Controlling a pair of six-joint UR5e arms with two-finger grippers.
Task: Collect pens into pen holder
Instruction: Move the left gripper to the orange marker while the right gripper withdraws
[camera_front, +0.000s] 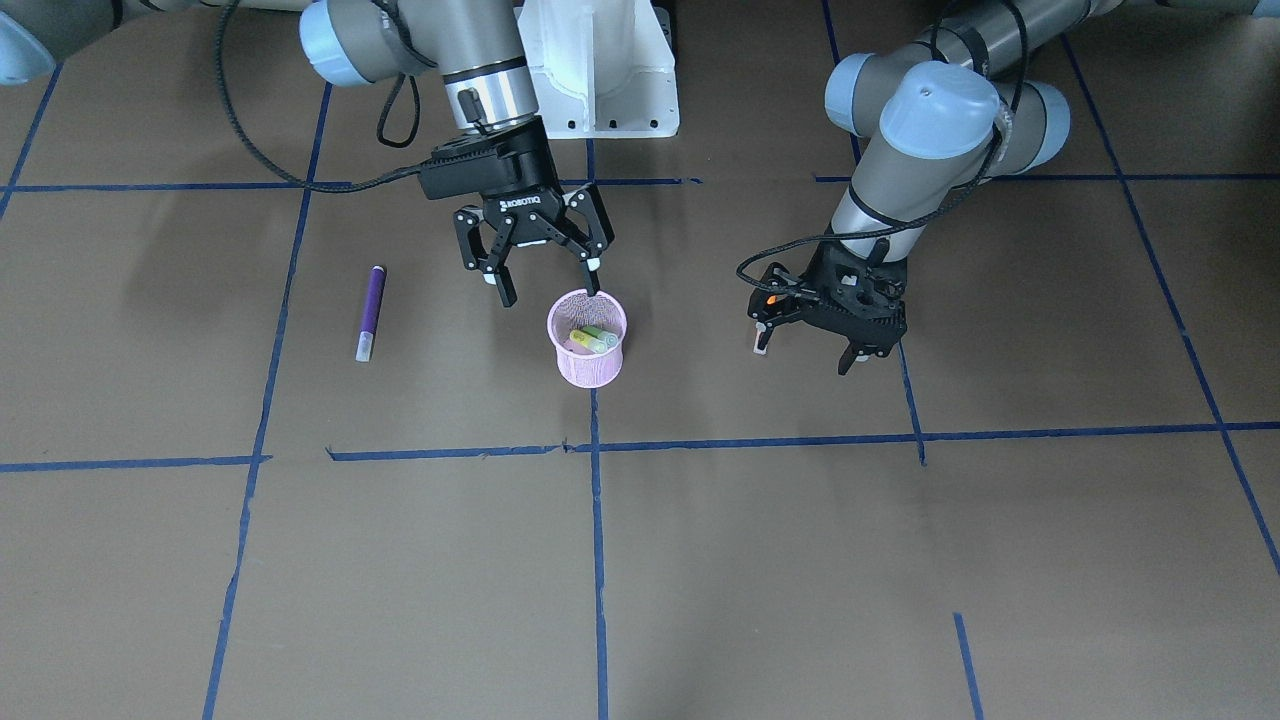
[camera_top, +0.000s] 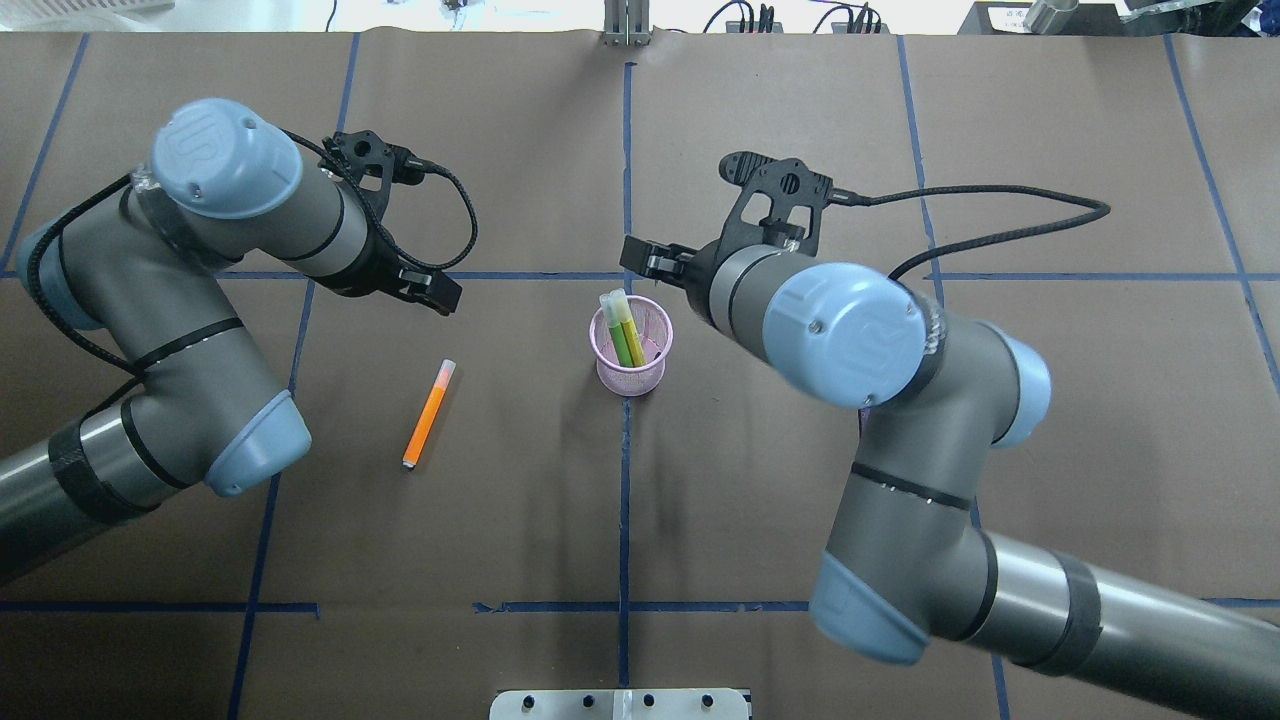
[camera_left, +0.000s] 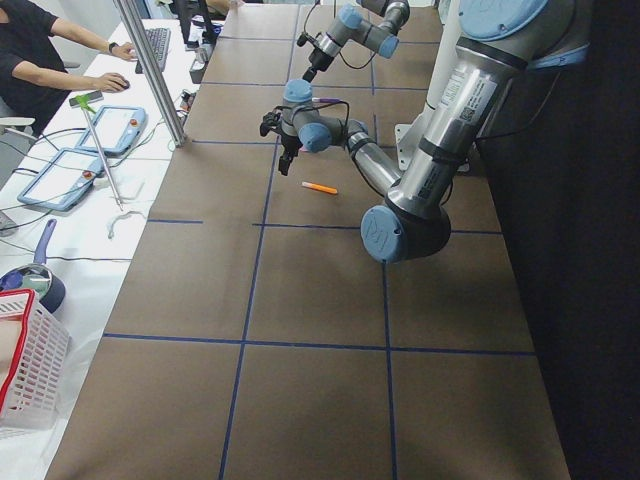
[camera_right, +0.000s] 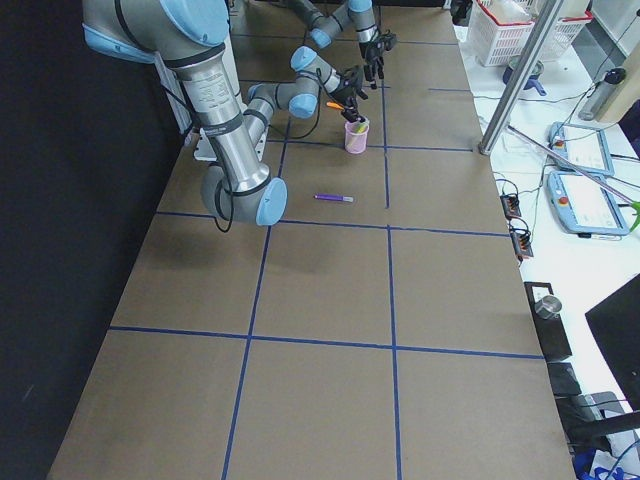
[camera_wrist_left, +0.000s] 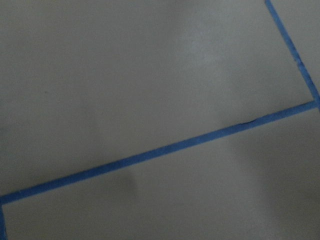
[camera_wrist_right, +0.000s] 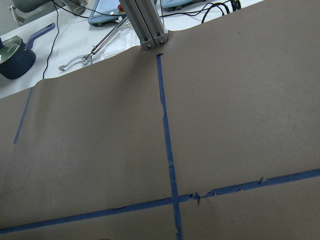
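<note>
near pink wire-mesh pen holder (camera_front: 588, 368), right end effector (camera_front: 551, 294) and left end effector (camera_front: 805, 352) gape.

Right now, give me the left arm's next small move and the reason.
Probably lower the left gripper onto the orange pen. Its jaws look open and empty, and that pen lies flat on the table outside the pen holder, close to that arm.
</note>
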